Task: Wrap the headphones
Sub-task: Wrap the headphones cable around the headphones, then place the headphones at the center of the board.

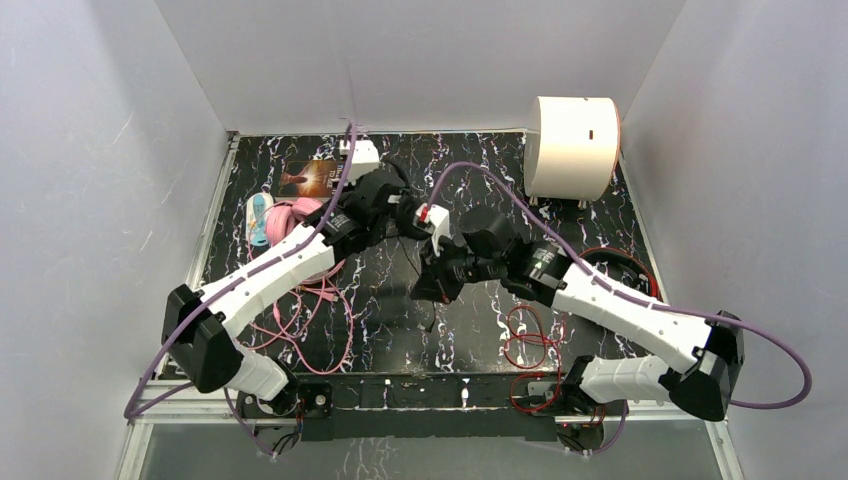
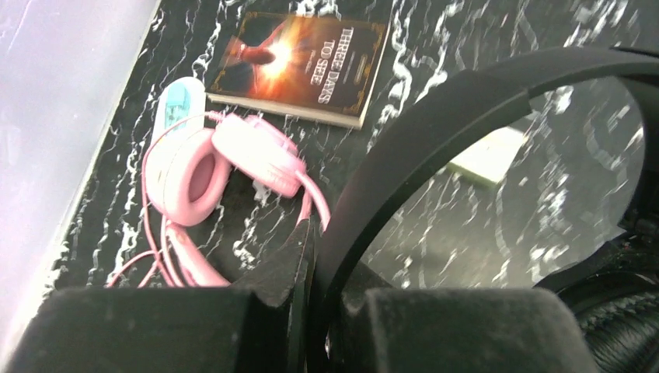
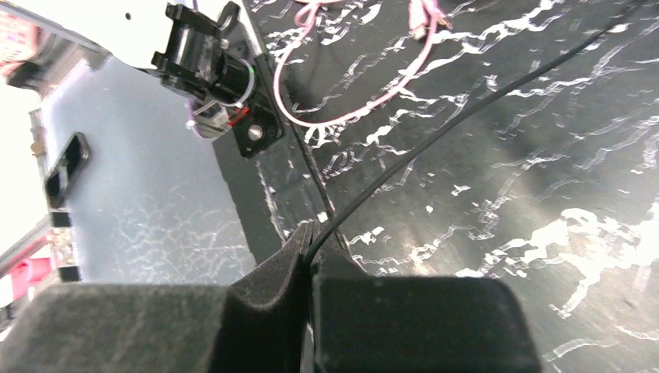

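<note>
My left gripper (image 2: 315, 252) is shut on the black headband (image 2: 435, 116) of the small black headphones, held above the table; in the top view this gripper (image 1: 420, 222) is at the table's middle. My right gripper (image 3: 311, 241) is shut on the thin black cable (image 3: 466, 105), which runs up to the right; in the top view it (image 1: 432, 285) is just below and right of the left one. The pink headphones (image 2: 194, 175) lie at the back left (image 1: 282, 220). The red headphones (image 1: 622, 268) lie at the right, partly hidden under my right arm.
A book (image 2: 303, 58) and a white-and-blue device (image 2: 177, 105) lie beside the pink headset. Pink cable (image 1: 310, 320) loops at the front left, red cable (image 1: 530, 338) at the front right. A white cylinder (image 1: 572, 147) stands at the back right. White walls enclose the table.
</note>
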Controlling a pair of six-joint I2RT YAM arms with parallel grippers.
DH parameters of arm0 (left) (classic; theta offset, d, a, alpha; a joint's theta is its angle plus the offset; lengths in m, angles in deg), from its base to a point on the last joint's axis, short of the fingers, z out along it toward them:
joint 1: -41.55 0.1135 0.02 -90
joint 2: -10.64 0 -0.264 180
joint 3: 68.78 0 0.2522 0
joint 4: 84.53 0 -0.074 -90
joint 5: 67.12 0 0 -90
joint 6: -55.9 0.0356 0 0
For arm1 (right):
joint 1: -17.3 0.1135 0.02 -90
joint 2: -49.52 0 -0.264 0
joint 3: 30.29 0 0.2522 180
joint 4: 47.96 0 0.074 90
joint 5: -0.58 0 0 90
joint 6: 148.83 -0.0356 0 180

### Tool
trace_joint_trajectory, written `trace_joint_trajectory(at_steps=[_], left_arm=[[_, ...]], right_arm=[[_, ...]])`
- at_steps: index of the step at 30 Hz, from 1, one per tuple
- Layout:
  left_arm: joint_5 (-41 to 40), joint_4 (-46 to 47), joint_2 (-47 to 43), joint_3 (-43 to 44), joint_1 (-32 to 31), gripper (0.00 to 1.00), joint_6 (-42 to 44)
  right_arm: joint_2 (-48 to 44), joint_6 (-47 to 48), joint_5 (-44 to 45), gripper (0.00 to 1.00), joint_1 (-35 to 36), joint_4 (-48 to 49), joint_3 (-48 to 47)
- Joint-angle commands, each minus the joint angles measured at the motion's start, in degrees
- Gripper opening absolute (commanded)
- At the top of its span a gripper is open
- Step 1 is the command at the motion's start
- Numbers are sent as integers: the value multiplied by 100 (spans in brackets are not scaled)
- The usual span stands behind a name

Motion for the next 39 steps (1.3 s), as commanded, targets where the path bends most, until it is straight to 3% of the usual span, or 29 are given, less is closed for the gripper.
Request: trace_joint_trajectory(at_steps=[1, 4, 7, 12, 16, 20, 25, 29, 34, 37, 39], left_arm=[[401, 490, -321, -398, -60, 0, 1326], [1003, 468, -673, -780, -107, 0, 1609], [2252, 401, -1117, -1086, -103, 0, 1799], [3515, -39, -1561, -1126, -112, 0, 1847], [4681, -196, -1878, -1147, -112, 0, 1953], [5179, -254, -2164, -1210, -112, 0, 1767], [5386, -127, -2558, -1463, -112, 0, 1228], [5419, 29, -2600, -1595, -113, 0, 494], [5062, 134, -2493, -1675, -103, 0, -521], [4679, -40, -2373, -1622, -103, 0, -936], [4419, -148, -2291, -1632, -103, 0, -1118]], right_arm=[[145, 815, 873, 11, 13, -1625, -1352], [408, 1344, 1539, 13, 16, -2405, -1995], [648, 1764, 2006, 15, 7, -2780, -2402], [788, 2415, 2441, 19, -25, -2692, -2726], [689, 2662, 2206, 19, -307, -2035, -2483], [716, 2642, 1343, 19, -839, -1709, -2275], [499, 2421, 517, 20, -1364, -1367, -1678], [268, 2075, 12, 25, -1399, -944, -1067], [48, 1254, -463, 22, -1402, -149, -224], [-48, 842, -549, 21, -1403, 216, 155], [-95, 719, -136, 24, -1402, -5, 229]])
